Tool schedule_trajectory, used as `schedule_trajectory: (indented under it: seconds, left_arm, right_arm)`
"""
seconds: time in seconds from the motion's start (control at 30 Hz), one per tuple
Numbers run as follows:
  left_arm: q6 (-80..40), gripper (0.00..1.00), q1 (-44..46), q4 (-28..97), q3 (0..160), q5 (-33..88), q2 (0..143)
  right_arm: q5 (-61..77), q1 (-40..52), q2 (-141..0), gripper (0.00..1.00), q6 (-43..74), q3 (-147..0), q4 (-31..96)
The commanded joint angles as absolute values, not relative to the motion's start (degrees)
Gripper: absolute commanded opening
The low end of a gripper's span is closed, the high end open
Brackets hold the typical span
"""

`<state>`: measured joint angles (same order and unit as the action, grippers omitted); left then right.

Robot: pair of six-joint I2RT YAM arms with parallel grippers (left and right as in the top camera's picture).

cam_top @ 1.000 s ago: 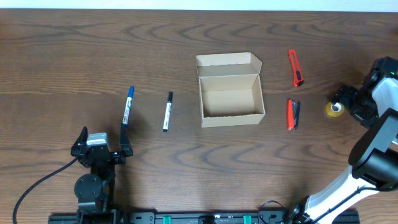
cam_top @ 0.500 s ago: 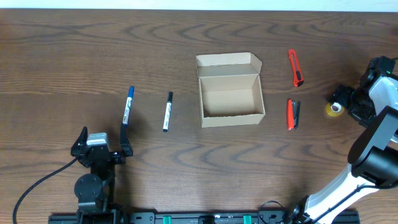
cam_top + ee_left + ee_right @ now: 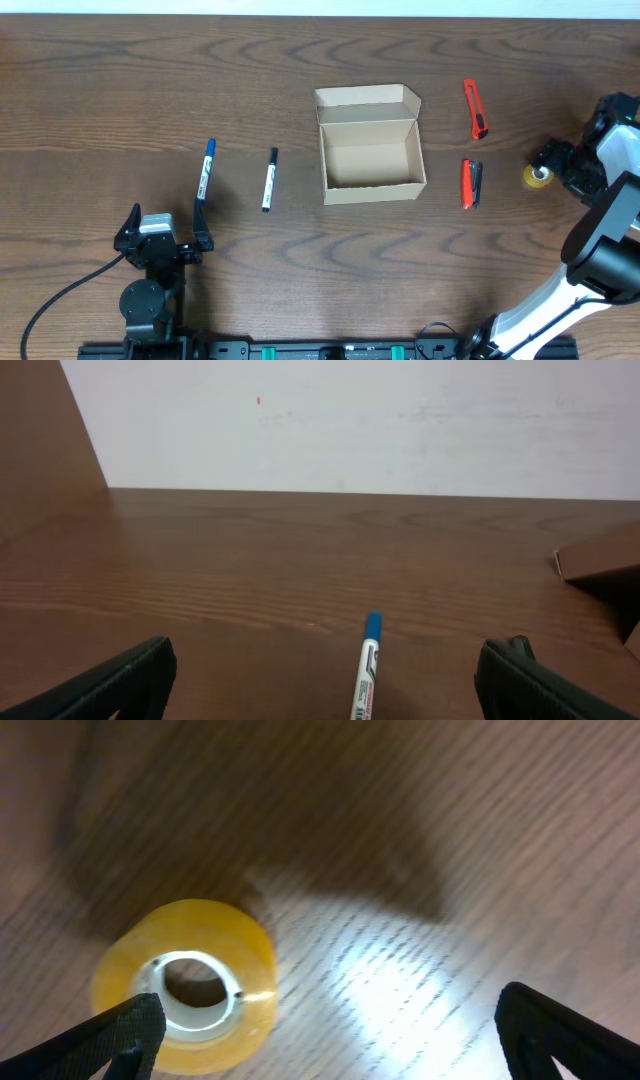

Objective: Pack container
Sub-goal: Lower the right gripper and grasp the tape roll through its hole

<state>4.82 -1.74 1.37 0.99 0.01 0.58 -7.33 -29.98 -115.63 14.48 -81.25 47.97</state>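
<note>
1. Overhead view: the container (image 3: 370,150) is seen at the middle of the table (image 3: 100,90), with its lid flap folded back toward the top of the frame and its inside bare.
2. Left of the container, a black marker (image 3: 269,180) and, further left, a blue marker (image 3: 205,170) are laid roughly parallel, apart from each other.
3. Right of the container, an orange knife (image 3: 476,109) is placed above a red and black tool (image 3: 470,183); neither touches the box.
4. The left gripper (image 3: 165,230) is found in the lower left of the frame, below the blue marker, with its jaws spread wide and nothing between them.
5. The right gripper (image 3: 560,168) is seen at the right edge, just beside a yellow tape roll (image 3: 537,176).
6. In the right wrist view its jaws are held wide apart, and the roll is shown lying flat at the lower left, close to one finger (image 3: 110,1038); contact cannot be told.
</note>
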Motion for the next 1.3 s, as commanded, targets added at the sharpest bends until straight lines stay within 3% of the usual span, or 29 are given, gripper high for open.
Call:
schedule_trajectory:
  seconds: [0.0, 0.97, 1.0, 1.1, 1.2, 1.27]
  left_arm:
    - [5.61, 0.95, -1.96, 4.38, 0.25, 0.97, 0.21]
    - [5.61, 0.95, -1.96, 4.38, 0.25, 0.97, 0.21]
    - [5.61, 0.95, -1.96, 4.38, 0.25, 0.97, 0.21]
    - [5.61, 0.95, -1.96, 4.38, 0.25, 0.97, 0.21]
    - [5.61, 0.95, -1.96, 4.38, 0.25, 0.95, 0.21]
    - [5.61, 0.95, -1.96, 4.38, 0.25, 0.97, 0.21]
  right_arm:
    - [-8.12, -31.22, -116.4, 0.99, 14.09, -81.03, 47.99]
    - [-7.03, -31.42, -118.26, 0.99, 14.06, -80.09, 47.24]
    - [-7.01, -31.42, -118.26, 0.97, 14.06, -80.07, 47.18]
    - [-6.98, -31.42, -118.26, 0.72, 14.09, -80.07, 47.13]
    - [-6.81, -31.42, -118.26, 0.4, 14.09, -80.07, 47.07]
    - [-6.59, -31.42, -118.26, 0.25, 14.11, -80.07, 46.89]
